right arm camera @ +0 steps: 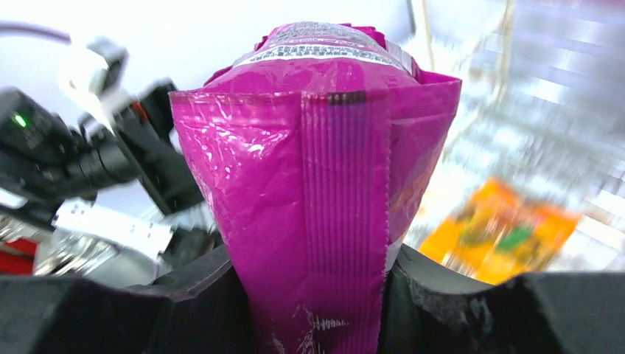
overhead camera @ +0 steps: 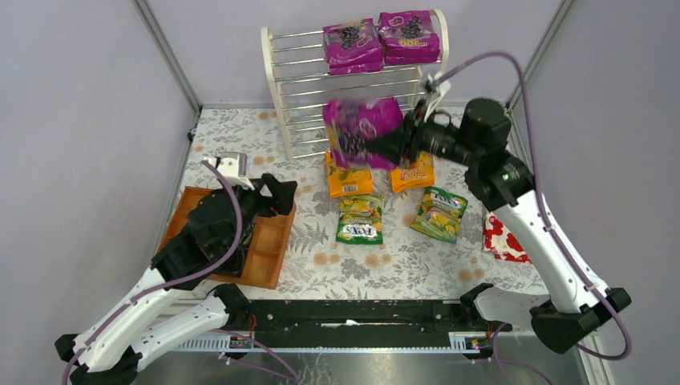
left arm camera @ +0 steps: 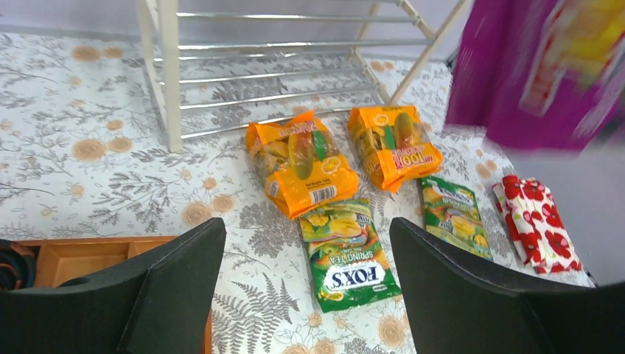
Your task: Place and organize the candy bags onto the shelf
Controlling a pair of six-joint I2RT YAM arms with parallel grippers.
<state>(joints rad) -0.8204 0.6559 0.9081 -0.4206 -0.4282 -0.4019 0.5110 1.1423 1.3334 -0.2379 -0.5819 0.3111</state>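
robot lab test cell, plain pale grey panel walls (overhead camera: 80, 120), silver metal corner posts (overhead camera: 168, 56), floral-print table cover (overhead camera: 240, 136), two white-and-black robot arms (overhead camera: 545, 241) bolted to black base rail (overhead camera: 353, 313)

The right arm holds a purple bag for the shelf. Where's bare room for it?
On the shelf, the top tier is bare left of the two purple bags, which fill its right half; lower tiers look bare too. On the table, orange bags and green bags crowd the middle; bare cloth lies between them and the wooden tray.
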